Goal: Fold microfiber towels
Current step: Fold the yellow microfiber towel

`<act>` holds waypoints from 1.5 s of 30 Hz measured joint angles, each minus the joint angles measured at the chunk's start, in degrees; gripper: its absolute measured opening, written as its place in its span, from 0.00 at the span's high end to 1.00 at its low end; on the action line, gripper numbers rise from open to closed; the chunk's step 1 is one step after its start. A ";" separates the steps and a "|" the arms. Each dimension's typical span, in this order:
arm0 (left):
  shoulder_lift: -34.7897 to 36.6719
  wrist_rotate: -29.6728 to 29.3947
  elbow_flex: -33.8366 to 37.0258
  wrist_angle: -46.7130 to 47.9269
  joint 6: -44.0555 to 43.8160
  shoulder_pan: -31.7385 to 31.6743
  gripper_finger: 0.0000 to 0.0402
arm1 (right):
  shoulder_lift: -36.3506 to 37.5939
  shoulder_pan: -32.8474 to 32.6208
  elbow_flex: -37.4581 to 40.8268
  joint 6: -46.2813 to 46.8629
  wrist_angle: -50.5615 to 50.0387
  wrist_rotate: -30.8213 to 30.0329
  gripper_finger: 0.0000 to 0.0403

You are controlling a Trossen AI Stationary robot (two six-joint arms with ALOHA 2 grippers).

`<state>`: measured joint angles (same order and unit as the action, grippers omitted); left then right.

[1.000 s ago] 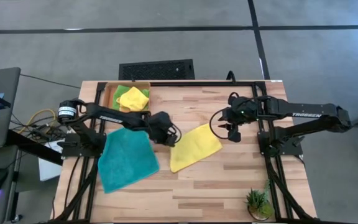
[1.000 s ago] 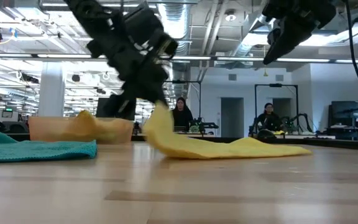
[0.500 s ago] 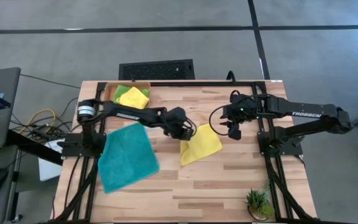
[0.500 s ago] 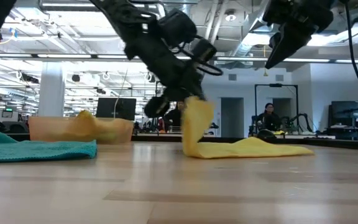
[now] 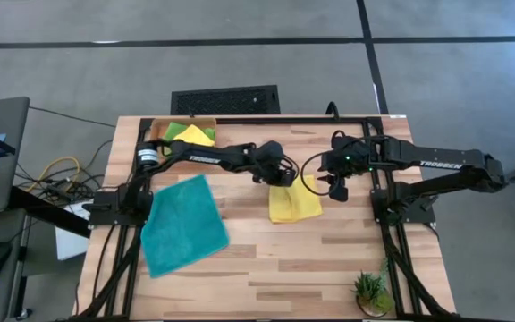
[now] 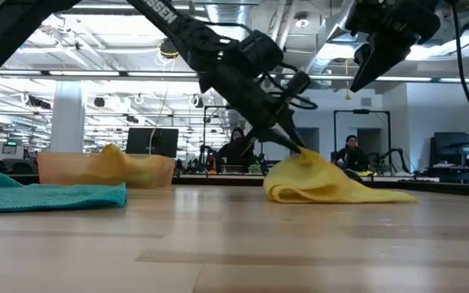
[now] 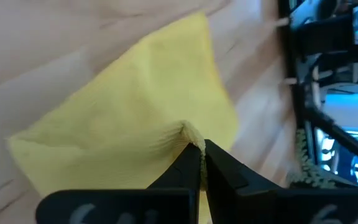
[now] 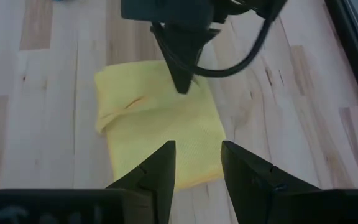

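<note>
High view: folded yellow towel (image 5: 294, 204), corner in left pincer (image 5: 284, 181).

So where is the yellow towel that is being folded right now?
In the high view the yellow towel lies folded over right of the table's middle, its far edge pinched by the left gripper, with the open right gripper just to its right.

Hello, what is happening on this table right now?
The robot is folding microfiber towels. The left gripper is shut on an edge of a yellow towel and holds it over the rest of the cloth, so it lies doubled near the middle of the table. The right gripper hovers open just beside it, holding nothing. A teal towel lies flat on the left, and two more towels sit in the orange tray.
</note>
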<state>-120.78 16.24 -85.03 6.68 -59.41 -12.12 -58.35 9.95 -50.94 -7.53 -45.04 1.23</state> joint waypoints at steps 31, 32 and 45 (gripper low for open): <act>-0.34 0.47 -5.68 -6.78 -2.34 0.28 1.00 | -0.02 0.37 3.80 0.99 -8.96 0.31 0.62; -0.34 0.47 -5.69 -7.36 -2.85 0.28 1.00 | 0.06 0.38 3.80 1.53 -8.92 0.31 0.62; -0.34 -5.08 -5.67 -9.99 -1.41 2.27 1.00 | 6.79 0.79 3.80 3.51 -9.10 0.13 0.62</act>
<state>-121.12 11.17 -90.70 -3.31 -60.82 -9.85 -51.56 10.74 -47.13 -4.02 -54.14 1.37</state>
